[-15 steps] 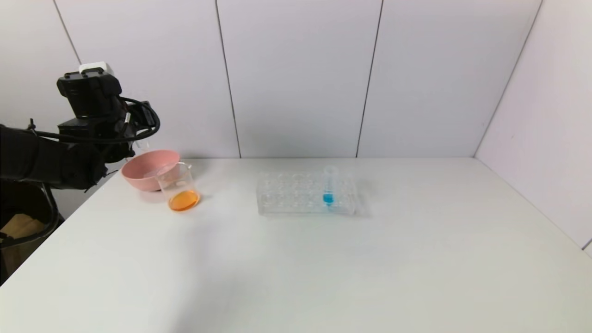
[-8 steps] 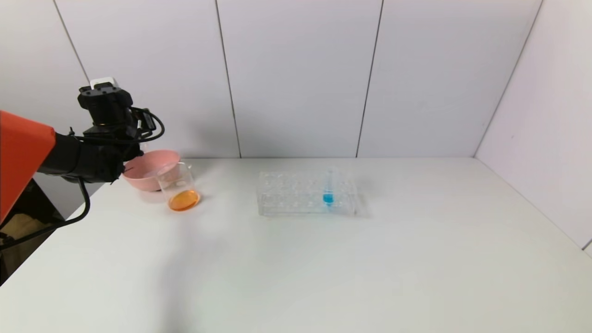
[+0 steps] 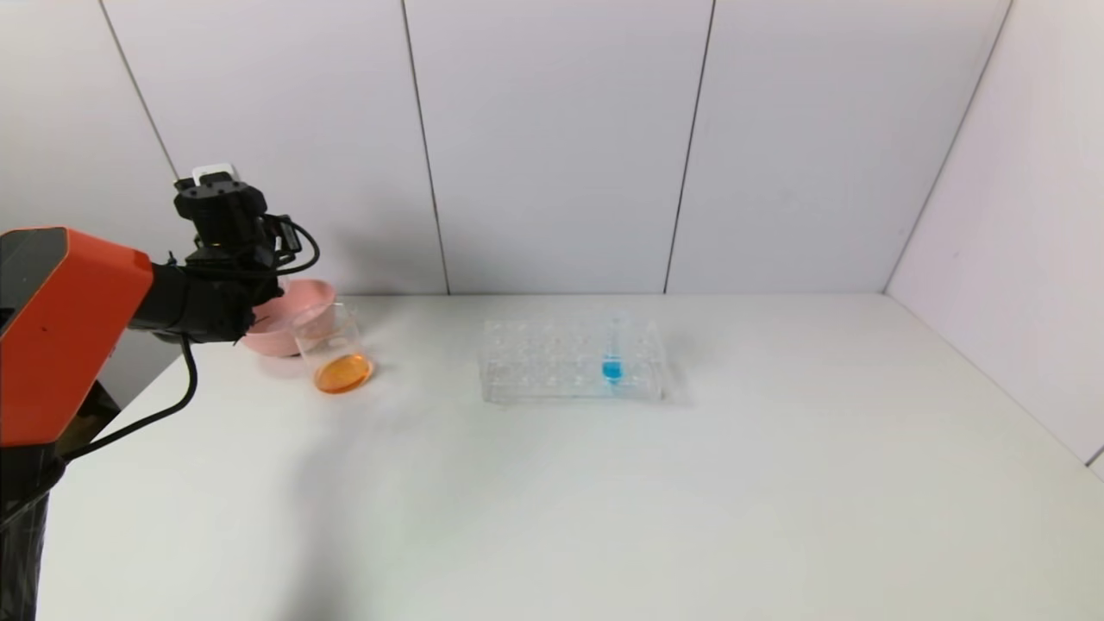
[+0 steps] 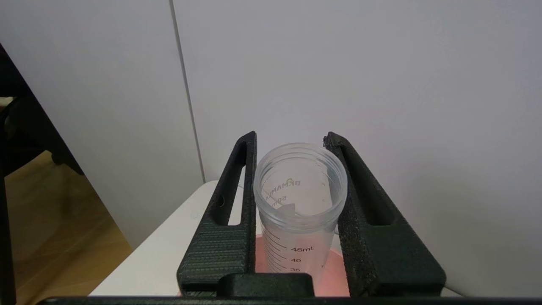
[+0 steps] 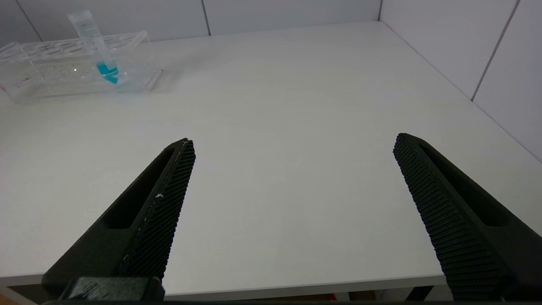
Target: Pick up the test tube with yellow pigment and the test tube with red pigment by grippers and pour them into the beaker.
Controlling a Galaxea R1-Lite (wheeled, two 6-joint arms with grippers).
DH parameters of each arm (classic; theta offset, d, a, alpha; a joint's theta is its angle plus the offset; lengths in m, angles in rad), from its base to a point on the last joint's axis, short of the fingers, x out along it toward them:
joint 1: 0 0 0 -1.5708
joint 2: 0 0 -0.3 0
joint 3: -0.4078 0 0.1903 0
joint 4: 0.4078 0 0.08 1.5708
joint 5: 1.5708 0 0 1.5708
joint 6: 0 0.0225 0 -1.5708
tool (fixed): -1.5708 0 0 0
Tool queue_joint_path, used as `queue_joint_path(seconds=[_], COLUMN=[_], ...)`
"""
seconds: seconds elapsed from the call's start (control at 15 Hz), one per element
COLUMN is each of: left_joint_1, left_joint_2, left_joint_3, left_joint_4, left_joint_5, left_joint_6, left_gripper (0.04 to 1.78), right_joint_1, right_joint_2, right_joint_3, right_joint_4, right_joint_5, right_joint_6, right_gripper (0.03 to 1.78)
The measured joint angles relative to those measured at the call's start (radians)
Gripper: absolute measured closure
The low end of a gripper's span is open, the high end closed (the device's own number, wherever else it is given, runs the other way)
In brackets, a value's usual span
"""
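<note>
Your left gripper point(image 4: 292, 178) is releasing an empty clear tube point(image 4: 300, 199) over the pink bowl point(image 3: 289, 315). Beaker point(image 3: 335, 348), orange liquid inside, stands just beside it on the table point(image 3: 552, 500). Rack point(image 3: 571, 360) holds the blue tube point(image 3: 612, 349). Right gripper point(image 5: 292, 173) hangs wide open, empty.

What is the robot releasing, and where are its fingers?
The left gripper is releasing an empty clear test tube, its fingers opening at the sides near the open mouth, over the pink bowl. The right gripper is open, holding nothing.
</note>
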Motion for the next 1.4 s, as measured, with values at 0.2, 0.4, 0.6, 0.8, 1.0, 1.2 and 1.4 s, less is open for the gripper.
queue_joint_path(seconds=[0.2, 0.4, 0.6, 0.8, 1.0, 1.2, 1.4], left_joint_1=[-0.002, -0.014, -0.027, -0.057, -0.077, -0.087, -0.089], left_joint_2=[0.003, -0.018, -0.090, -0.227, -0.416, -0.653, -0.897], left_joint_3=[-0.003, 0.006, 0.067, 0.176, 0.315, 0.499, 0.648], left_joint_4=[-0.005, -0.018, -0.051, -0.054, -0.035, -0.020, 0.027], left_joint_5=[0.011, 0.048, 0.067, 0.023, -0.079, -0.217, -0.294], left_joint_6=[0.000, -0.003, -0.002, 0.003, 0.056, 0.172, 0.243], left_gripper=[0.81, 0.35, 0.09, 0.04, 0.04, 0.04, 0.04], right_joint_1=[0.000, 0.000, 0.000, 0.000, 0.000, 0.000, 0.000], right_joint_2=[0.000, 0.000, 0.000, 0.000, 0.000, 0.000, 0.000], right_joint_3=[0.000, 0.000, 0.000, 0.000, 0.000, 0.000, 0.000], right_joint_4=[0.000, 0.000, 0.000, 0.000, 0.000, 0.000, 0.000], right_joint_5=[0.000, 0.000, 0.000, 0.000, 0.000, 0.000, 0.000], right_joint_6=[0.000, 0.000, 0.000, 0.000, 0.000, 0.000, 0.000], right_gripper=[0.10, 0.10, 0.10, 0.10, 0.10, 0.10, 0.10])
